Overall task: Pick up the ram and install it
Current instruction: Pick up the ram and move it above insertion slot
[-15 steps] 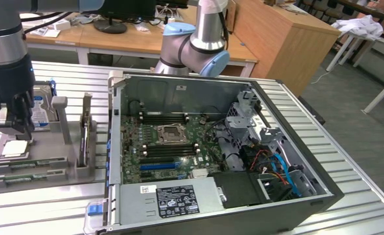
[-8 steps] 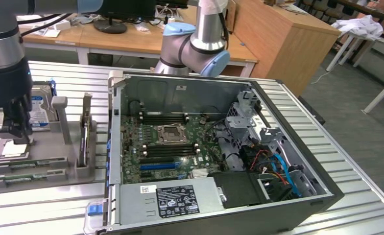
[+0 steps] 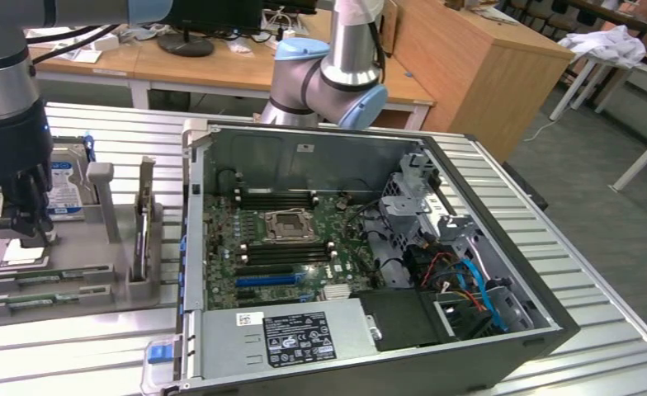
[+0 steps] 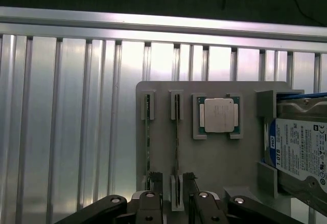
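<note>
Ram upright in holder | fingers released, astride it | second stick, CPU, hard drive beside

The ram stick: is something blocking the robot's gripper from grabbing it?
Nothing visible blocks it. The open gripper has a finger on each side of the ram, the stick nearer the processor chip in the gray holder.

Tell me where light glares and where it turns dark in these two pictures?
Wrist view: the ribbed metal table glares in pale bands, the processor gleams softly, and beyond the table's edge all is near black. Exterior view: the same table shines evenly, while the computer case is dim around its cables.
</note>
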Available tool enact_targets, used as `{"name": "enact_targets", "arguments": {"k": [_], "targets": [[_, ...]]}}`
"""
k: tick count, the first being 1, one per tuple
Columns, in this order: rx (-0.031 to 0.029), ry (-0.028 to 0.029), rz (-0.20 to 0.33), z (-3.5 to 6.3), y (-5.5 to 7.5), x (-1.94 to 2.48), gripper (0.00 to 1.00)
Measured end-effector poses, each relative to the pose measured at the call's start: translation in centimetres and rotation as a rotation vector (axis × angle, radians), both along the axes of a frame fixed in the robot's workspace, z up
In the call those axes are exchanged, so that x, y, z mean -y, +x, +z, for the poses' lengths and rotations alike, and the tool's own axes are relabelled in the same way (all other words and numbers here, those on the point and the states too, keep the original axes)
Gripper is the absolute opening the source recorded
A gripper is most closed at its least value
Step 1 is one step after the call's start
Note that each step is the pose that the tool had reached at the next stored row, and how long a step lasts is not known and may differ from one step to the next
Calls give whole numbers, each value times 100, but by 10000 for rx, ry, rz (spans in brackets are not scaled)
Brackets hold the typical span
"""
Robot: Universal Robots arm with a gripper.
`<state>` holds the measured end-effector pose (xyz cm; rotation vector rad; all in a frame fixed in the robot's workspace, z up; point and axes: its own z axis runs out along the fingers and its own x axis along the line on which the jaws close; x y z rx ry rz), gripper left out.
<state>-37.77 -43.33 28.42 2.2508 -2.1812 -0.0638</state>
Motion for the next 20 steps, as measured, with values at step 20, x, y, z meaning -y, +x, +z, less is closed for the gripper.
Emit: {"name": "enact_targets", "arguments": {"k": [20], "targets": [[0, 0, 0, -199, 0, 17, 30]]}}
